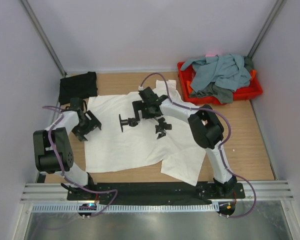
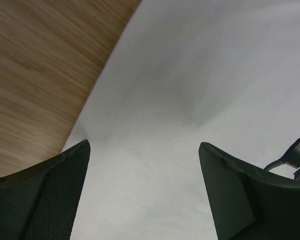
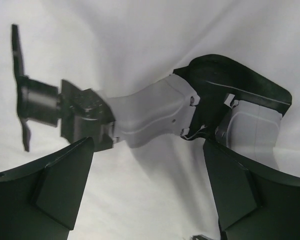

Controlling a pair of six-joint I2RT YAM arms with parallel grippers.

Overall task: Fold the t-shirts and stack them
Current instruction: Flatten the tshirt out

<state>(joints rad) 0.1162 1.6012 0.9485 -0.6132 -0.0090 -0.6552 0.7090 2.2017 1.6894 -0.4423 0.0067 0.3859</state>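
Note:
A white t-shirt [image 1: 125, 145] with a print of a black and grey robot arm lies spread out on the wooden table [image 1: 250, 130]. My left gripper [image 1: 87, 125] is open and empty, low over the shirt's left edge. In the left wrist view [image 2: 145, 145] white cloth [image 2: 190, 75] lies between the jaws, next to bare wood [image 2: 40, 60]. My right gripper [image 1: 162, 128] is open and empty above the middle of the shirt. The right wrist view [image 3: 149, 142] shows white cloth [image 3: 140, 40] and part of the printed robot arm. A folded black t-shirt [image 1: 78, 86] lies at the back left.
A red plastic tray [image 1: 255, 91] stands at the back right. A grey-blue shirt [image 1: 220, 70] is heaped in it over a dark grey one [image 1: 222, 94]. Grey walls close in the table on the left, back and right.

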